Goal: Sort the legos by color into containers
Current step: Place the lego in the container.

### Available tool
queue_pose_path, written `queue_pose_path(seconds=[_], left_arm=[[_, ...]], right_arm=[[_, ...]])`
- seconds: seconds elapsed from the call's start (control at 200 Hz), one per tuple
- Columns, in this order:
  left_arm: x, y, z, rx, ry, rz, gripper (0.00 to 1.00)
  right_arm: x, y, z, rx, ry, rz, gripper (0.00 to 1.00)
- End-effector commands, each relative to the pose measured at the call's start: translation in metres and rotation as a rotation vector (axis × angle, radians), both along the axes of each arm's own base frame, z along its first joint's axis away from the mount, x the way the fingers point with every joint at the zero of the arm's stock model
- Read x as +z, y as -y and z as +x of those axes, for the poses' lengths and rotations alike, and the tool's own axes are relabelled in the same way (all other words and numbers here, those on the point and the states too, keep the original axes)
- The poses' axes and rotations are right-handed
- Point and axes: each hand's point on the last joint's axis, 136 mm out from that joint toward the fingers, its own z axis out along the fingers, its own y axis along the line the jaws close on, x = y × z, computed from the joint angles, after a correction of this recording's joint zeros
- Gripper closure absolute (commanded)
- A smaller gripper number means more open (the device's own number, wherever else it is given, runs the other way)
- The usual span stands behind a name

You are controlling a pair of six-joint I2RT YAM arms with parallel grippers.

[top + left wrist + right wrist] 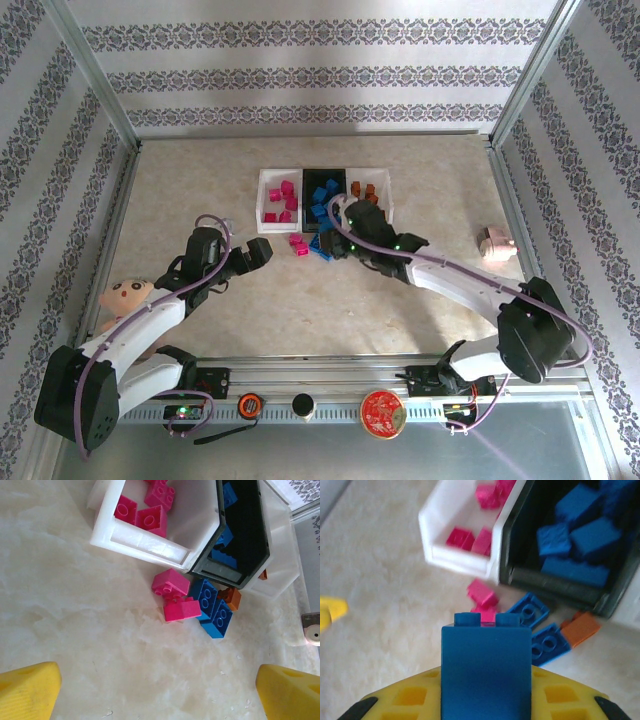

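**Right jaws clamped on a blue brick; left jaws wide and holding nothing.**

Top view: the right jaws are closed just before the black tray point(312, 176), at the loose legos point(297, 241) on the mottled beige bench point(200, 180). The left jaws gape just left of that heap, touching nothing. The left white tray point(265, 180) holds magenta bricks and the right white tray point(383, 180) holds orange ones.

Left wrist: the yellow ribbed fingertips point(27, 690) stand far apart. Ahead of them two magenta bricks point(172, 582), two blue bricks showing their hollow undersides and an orange piece point(231, 597) lie at the trays' near corners.

Right wrist: a glossy blue brick point(485, 675), studs pointing away, is pinched between yellow waffle-patterned pads point(410, 697). Beyond it lie loose pieces and both nearer trays.
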Motion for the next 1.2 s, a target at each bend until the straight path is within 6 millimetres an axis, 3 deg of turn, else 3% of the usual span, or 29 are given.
queue_pose_path(seconds=[0.0,0.185,0.385,0.495,0.63,0.78,0.904,1.069,1.199], left_arm=[[0.0,0.002,-0.003,-0.019,0.012,0.001,0.0],[-0.001,0.003,-0.005,-0.026,-0.001,0.001,0.0],[-0.006,0.005,-0.009,-0.041,-0.016,-0.005,0.0],[-0.011,0.008,-0.01,-0.058,-0.027,-0.009,0.0],[-0.014,0.011,-0.01,-0.08,-0.041,-0.008,0.01],[-0.013,0.012,-0.01,-0.087,-0.041,-0.005,0.0],[-0.01,0.012,-0.01,-0.087,-0.027,-0.004,0.0],[-0.008,0.011,-0.01,-0.088,-0.018,0.003,0.0],[-0.014,0.01,-0.011,-0.084,-0.03,0.004,0.0]], right_arm=[[0.013,-0.003,0.026,-0.006,0.012,0.016,0.73],[-0.011,-0.005,0.087,-0.093,-0.038,-0.051,0.72],[-0.033,-0.012,0.131,-0.162,-0.054,-0.144,0.65],[-0.035,-0.015,0.147,-0.191,-0.053,-0.163,0.56],[-0.033,-0.017,0.158,-0.209,-0.061,-0.163,0.34],[-0.018,-0.015,0.144,-0.199,-0.038,-0.143,0.29],[-0.015,-0.007,0.114,-0.193,-0.017,-0.151,0.27],[-0.032,0.009,0.07,-0.227,-0.031,-0.165,0.25],[-0.051,0.021,0.046,-0.28,-0.052,-0.173,0.23]])
